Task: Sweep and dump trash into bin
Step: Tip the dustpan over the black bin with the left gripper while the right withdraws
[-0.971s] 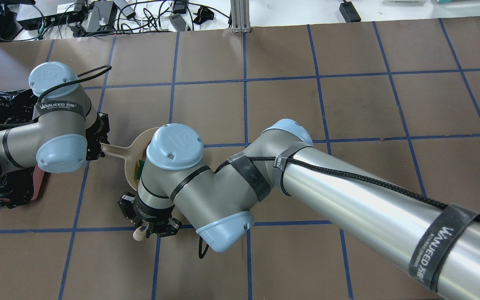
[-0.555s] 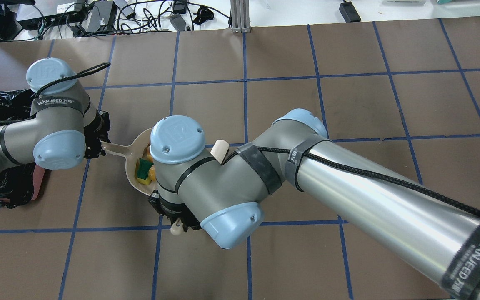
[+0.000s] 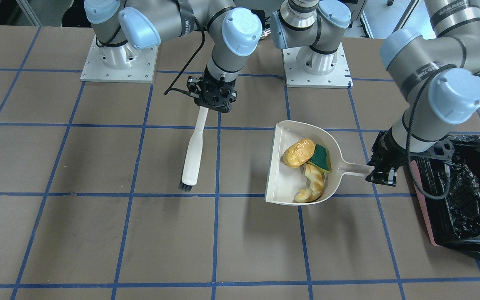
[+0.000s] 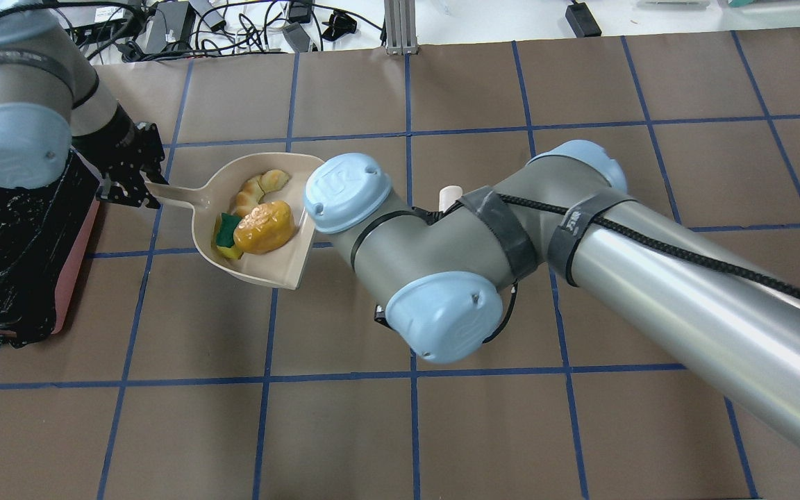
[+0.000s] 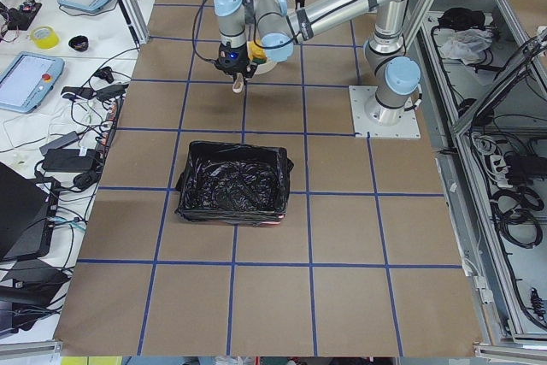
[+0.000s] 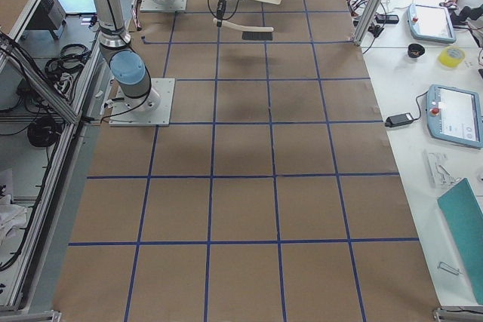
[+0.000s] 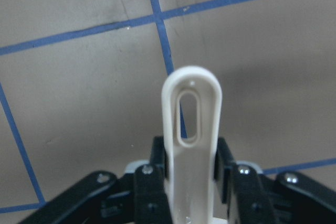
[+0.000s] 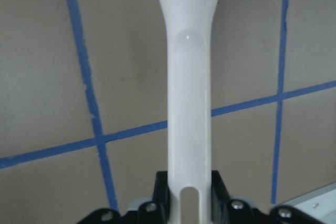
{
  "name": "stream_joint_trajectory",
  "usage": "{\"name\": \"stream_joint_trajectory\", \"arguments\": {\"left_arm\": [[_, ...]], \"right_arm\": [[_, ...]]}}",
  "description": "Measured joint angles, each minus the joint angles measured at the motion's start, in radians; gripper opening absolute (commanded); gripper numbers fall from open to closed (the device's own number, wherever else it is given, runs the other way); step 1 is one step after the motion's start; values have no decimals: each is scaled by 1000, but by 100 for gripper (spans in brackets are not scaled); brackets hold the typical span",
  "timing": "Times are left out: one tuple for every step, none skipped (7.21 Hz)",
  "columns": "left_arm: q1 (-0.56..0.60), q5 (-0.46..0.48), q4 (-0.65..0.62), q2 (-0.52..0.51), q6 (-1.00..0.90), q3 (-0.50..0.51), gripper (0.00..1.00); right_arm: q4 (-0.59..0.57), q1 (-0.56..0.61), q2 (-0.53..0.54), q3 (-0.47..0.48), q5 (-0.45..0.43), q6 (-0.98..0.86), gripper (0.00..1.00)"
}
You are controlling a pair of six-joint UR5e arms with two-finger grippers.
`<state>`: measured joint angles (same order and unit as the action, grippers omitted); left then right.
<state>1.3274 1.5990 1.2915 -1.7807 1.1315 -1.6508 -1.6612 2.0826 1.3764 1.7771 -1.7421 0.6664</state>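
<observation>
My left gripper is shut on the handle of the beige dustpan, held above the table beside the bin. In the pan lie the golden-brown bread roll, the croissant piece and the green-and-yellow sponge. The overhead view shows the left gripper, the pan, roll, croissant and sponge. The pink bin with its black bag stands just beyond the left gripper. My right gripper is shut on the beige hand brush, apart from the pan.
The right arm's elbow hangs over the table's middle and hides the right gripper from overhead. Both arm bases stand at the robot's edge. Cables and boxes lie past the far edge. Brown gridded table surface lies all around.
The left arm has raised the loaded dustpan. The right arm has carried the brush away from the pan, toward the robot's right.
</observation>
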Motion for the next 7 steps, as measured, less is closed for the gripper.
{"name": "stream_joint_trajectory", "arguments": {"left_arm": [[-44, -2, 36, -4, -51, 63, 0], [-117, -2, 56, -14, -146, 117, 0], [-188, -2, 71, -23, -227, 160, 0], [-249, -2, 83, -32, -298, 198, 0], [-309, -1, 88, -46, -373, 235, 0], [-369, -1, 90, -65, -454, 272, 0], [-424, -4, 91, -89, -528, 309, 0]], "right_arm": [[1, -104, 7, -1, -14, -100, 0], [1, -232, 19, -2, -14, -209, 0], [1, -355, 31, -3, -9, -312, 0], [-1, -462, 40, -3, -8, -428, 0], [-5, -559, 44, -3, -8, -558, 0], [-21, -645, 44, -1, -7, -670, 0], [-62, -714, 39, 6, -5, -769, 0]]}}
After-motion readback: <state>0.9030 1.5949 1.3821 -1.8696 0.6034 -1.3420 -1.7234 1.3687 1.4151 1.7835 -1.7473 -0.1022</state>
